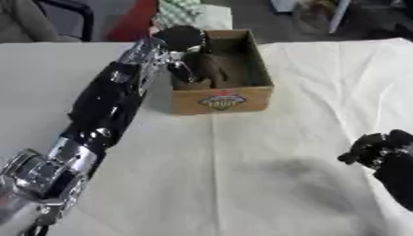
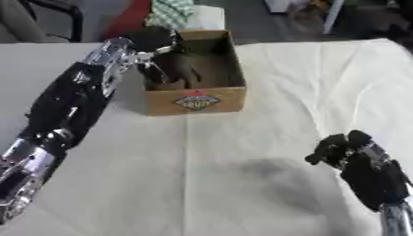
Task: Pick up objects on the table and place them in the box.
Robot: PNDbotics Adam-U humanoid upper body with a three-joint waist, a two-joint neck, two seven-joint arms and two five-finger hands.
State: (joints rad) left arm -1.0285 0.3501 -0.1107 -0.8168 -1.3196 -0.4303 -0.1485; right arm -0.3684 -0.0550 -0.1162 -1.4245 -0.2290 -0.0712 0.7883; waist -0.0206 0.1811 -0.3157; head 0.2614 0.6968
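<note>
A small cardboard box (image 1: 222,100) with a printed label on its front stands at the far middle of the white-covered table (image 1: 242,175). My left arm stretches up from the lower left, and my left hand (image 1: 184,60) reaches over the box's left wall into it. A dark olive shape (image 1: 211,69) lies inside the box beside the hand; I cannot make out what it is or whether the hand holds it. My right hand (image 2: 343,151) hovers at the lower right above the cloth, fingers curled, with nothing in it. No loose objects show on the cloth.
Past the table's far edge there is a green checked cloth (image 1: 181,11), something red (image 1: 133,20) and a dark chair (image 1: 64,14). The white cloth has folds running across the right side.
</note>
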